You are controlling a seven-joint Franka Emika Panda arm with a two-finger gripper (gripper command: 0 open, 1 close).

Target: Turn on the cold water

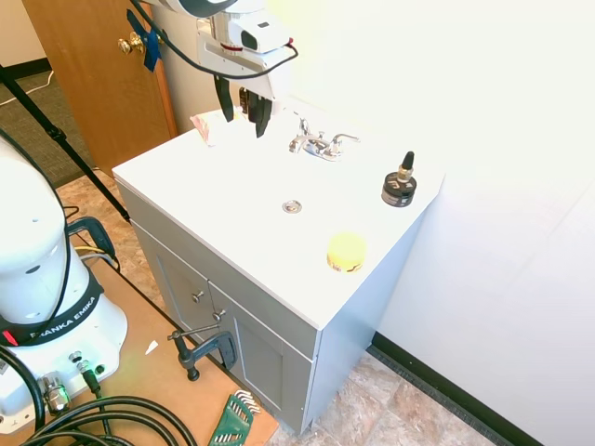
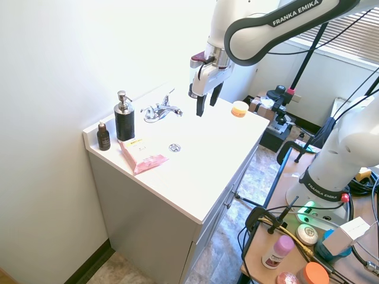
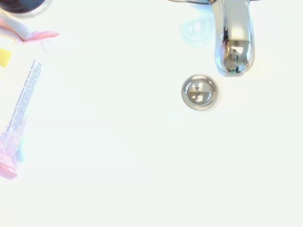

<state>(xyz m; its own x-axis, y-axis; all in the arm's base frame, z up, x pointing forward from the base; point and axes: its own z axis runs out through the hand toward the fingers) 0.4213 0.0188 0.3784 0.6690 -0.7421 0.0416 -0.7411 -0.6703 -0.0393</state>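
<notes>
The chrome tap (image 1: 316, 145) stands at the back of the white basin, its short spout (image 3: 234, 42) hanging over the drain (image 3: 200, 91). The cold water lever (image 1: 344, 139) is the slim one on the dropper-bottle side; in the second exterior view this lever (image 2: 170, 96) slants upward. My gripper (image 1: 244, 124) hangs open and empty in the air, clear of the tap and off to the hot-lever side in the first exterior view. In the second exterior view the gripper (image 2: 206, 108) shows beyond the tap, nothing between its fingers.
A black dropper bottle (image 1: 399, 186) and a yellow round item (image 1: 346, 252) sit on the counter's cold side. A black soap dispenser (image 2: 124, 121), a small brown bottle (image 2: 103, 137) and a pink packet (image 2: 142, 157) are at the other end. A wall is close behind the tap.
</notes>
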